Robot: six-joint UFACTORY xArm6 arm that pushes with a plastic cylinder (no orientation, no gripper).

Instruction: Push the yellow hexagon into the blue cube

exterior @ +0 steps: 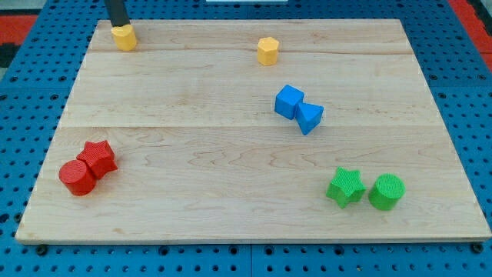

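The yellow hexagon [267, 51] stands near the view's top, right of centre. The blue cube [289, 101] lies below and a little right of it, touching a blue triangular block [310, 118] on its lower right. My tip [121, 25] is at the view's top left, touching the top edge of a second yellow block [124, 36], far left of the hexagon.
A red star [98, 157] and a red cylinder [78, 177] sit together at the lower left. A green star [345, 187] and a green cylinder [386, 191] sit at the lower right. The wooden board [231, 208] lies on a blue pegboard.
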